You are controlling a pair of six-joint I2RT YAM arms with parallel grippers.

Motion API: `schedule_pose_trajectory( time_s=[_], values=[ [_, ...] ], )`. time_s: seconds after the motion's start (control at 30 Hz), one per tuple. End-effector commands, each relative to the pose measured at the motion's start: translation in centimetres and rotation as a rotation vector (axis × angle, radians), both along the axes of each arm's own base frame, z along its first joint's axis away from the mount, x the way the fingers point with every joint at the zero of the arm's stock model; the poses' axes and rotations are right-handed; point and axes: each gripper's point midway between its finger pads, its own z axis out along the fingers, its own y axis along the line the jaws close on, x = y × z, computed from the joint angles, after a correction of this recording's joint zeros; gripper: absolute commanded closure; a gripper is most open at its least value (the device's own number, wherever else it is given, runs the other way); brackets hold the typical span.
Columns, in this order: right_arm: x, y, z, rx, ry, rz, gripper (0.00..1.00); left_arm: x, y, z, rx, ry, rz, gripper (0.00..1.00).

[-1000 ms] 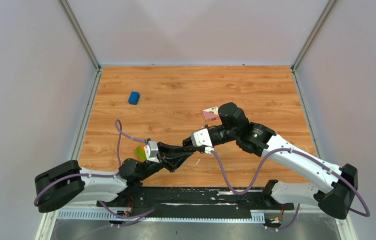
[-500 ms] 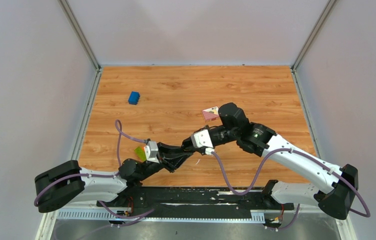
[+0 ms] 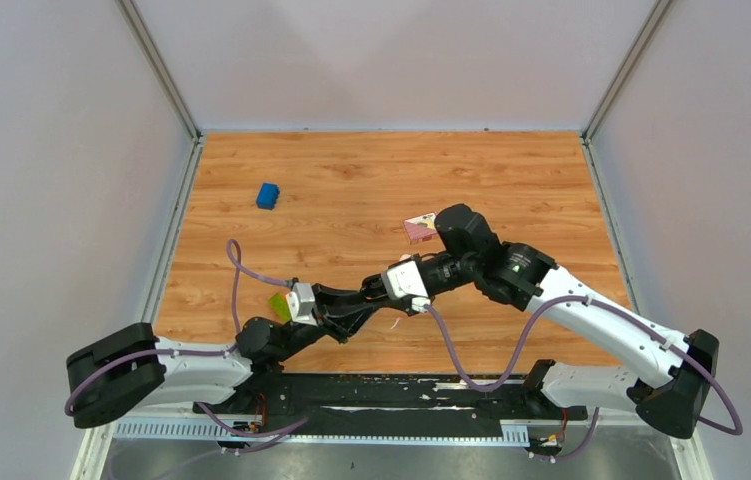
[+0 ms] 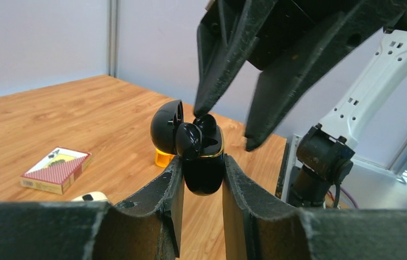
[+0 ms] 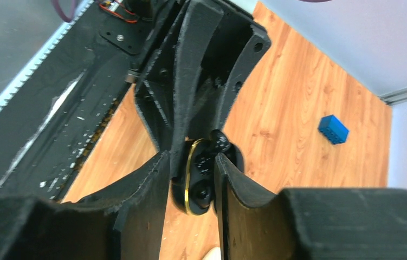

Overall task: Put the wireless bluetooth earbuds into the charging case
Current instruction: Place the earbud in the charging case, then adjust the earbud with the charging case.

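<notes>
My left gripper (image 4: 202,160) is shut on the black charging case (image 4: 204,173) with a gold rim and holds it off the table, lid (image 4: 167,123) open. One black earbud (image 4: 205,123) sits at the case's open top, touching one fingertip (image 4: 198,108) of my right gripper (image 4: 223,127). The right gripper is open and its jaws straddle the case from above (image 5: 193,154). In the right wrist view the case (image 5: 198,187) shows its wells, with the earbud (image 5: 220,142) at the far end. I cannot tell where the second earbud is. In the top view both grippers meet at the near middle (image 3: 377,298).
A yellow ring (image 4: 163,158) stands on the wooden table just behind the case. A red card box (image 4: 56,170) lies further out, and a blue block (image 3: 268,195) sits at the far left. A small whitish object (image 4: 90,196) lies near the left gripper.
The right arm has shifted slightly at about the same height. The left gripper still holds the case in the same place.
</notes>
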Motion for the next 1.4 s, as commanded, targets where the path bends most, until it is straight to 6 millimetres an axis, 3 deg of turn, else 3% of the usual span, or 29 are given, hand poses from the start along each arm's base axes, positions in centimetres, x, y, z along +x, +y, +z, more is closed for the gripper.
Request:
schedule_pose_trajectory(
  time_s=[0.0,0.03,0.27,0.47,0.57,0.67,0.77,0.83,0.87,0.93,0.97,1.03,1.13,1.27,1.37],
  values=[
    [-2.1,-1.1,2.2,-0.034,0.055,0.047,0.62,0.6,0.7,2.6,-0.04,-0.093,0.06,1.0],
    [-1.9,-1.3,2.4,-0.05,0.065,0.027,0.61,0.7,0.7,2.7,-0.027,-0.109,0.065,1.0],
    [-0.5,-2.2,1.1,-0.192,0.289,-0.195,0.6,1.0,0.0,-1.3,0.204,-0.169,0.076,1.0],
    [1.0,-1.6,1.8,-0.272,0.527,-0.354,0.62,3.9,1.3,-3.2,0.318,-0.177,0.25,1.0],
    [3.3,-1.1,0.1,-0.328,0.828,-0.406,0.65,5.3,2.3,-3.9,0.379,-0.188,0.359,1.0],
    [6.4,-0.8,-0.4,-0.358,1.045,-0.418,0.61,6.1,3.1,-4.6,0.416,-0.188,0.431,1.0],
    [10.1,-1.1,-0.1,-0.336,0.871,-0.49,0.5,6.2,3.4,-5.2,0.444,-0.194,0.453,1.0],
    [12.9,-1.4,2.1,-0.296,0.715,-0.523,0.46,6.2,3.4,-5.2,0.447,-0.203,0.457,1.0],
    [14.2,-1.7,3.8,-0.252,0.663,-0.53,0.38,6.2,3.5,-5.2,0.447,-0.205,0.461,1.0],
    [16.5,-2.1,7.3,-0.14,0.64,-0.584,0.06,6.4,3.6,-5.2,0.447,-0.207,0.475,1.0],
    [17.1,-2.2,8.4,-0.096,0.652,-0.609,0.01,6.4,3.7,-5.1,0.447,-0.209,0.48,1.0],
    [16.9,-2.1,9.0,-0.071,0.704,-0.611,0.03,6.5,3.8,-5.1,0.447,-0.205,0.49,1.0],
    [15.1,-1.1,7.6,-0.137,0.855,-0.596,0.35,6.5,3.9,-5.2,0.445,-0.2,0.491,1.0],
    [12.2,-0.4,2.7,-0.295,0.833,-0.698,0.39,6.4,3.8,-5.3,0.432,-0.189,0.484,1.0],
    [9.5,-0.3,0.2,-0.398,0.86,-0.729,0.42,6.4,3.8,-5.2,0.418,-0.189,0.481,1.0]
  ],
)
